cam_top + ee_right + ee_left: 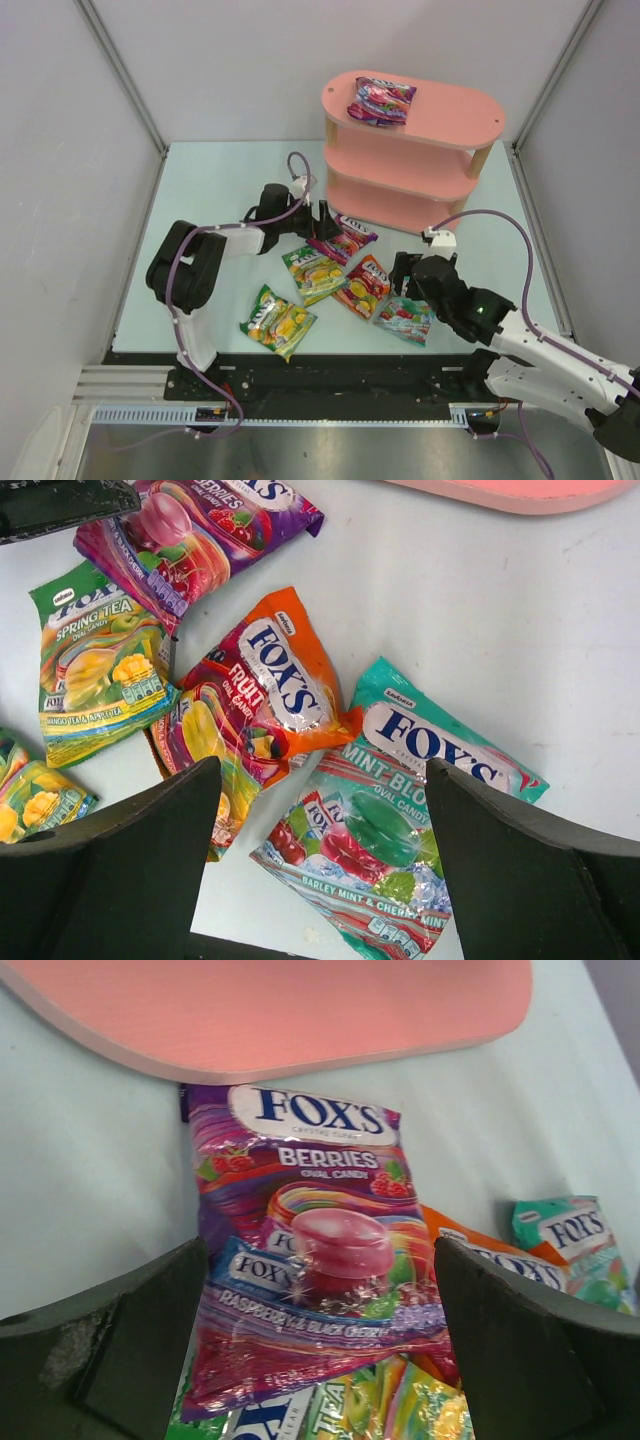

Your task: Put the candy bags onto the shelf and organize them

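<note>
On the shelf (440,110), one Berries bag (382,100) lies at the left end of the top board. A second Berries bag (343,238) lies on the table (220,180) just before the shelf's bottom board, at its left end. Nearer than that, in a touching row running left to right before the shelf, lie the Spring Tea bag (313,273), the Fruit bag (364,285) and the Mint bag (405,318). The last candy bag (278,322) lies apart, farthest from the shelf and to the left.
</note>
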`<act>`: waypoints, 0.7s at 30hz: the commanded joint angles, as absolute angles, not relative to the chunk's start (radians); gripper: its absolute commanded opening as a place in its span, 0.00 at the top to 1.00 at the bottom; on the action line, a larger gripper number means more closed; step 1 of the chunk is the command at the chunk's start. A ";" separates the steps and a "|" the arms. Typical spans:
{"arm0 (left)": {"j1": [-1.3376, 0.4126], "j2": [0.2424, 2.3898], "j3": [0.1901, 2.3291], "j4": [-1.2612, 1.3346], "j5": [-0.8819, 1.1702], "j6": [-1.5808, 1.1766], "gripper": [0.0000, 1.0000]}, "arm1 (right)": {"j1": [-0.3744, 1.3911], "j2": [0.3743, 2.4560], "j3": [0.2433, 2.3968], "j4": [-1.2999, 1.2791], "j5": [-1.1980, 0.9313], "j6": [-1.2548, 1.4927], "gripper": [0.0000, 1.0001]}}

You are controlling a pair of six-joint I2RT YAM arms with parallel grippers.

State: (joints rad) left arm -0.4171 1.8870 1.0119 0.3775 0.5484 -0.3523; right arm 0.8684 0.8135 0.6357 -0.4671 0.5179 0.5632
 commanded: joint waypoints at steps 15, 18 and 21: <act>-0.459 1.999 1.100 0.310 0.522 -0.242 0.03 | 0.867 0.839 0.627 -0.463 0.525 0.574 0.13; -0.465 2.006 1.103 0.296 0.535 -0.247 0.29 | 0.865 0.830 0.626 -0.472 0.529 0.575 0.13; -0.466 1.999 1.111 0.270 0.540 -0.258 0.69 | 0.864 0.824 0.624 -0.474 0.529 0.574 0.13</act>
State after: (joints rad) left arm -0.4576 1.9968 1.0775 0.3099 0.5095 -0.2691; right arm 0.8680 0.8452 0.6338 -0.4698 0.5140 0.5678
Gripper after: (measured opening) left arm 0.475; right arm 0.868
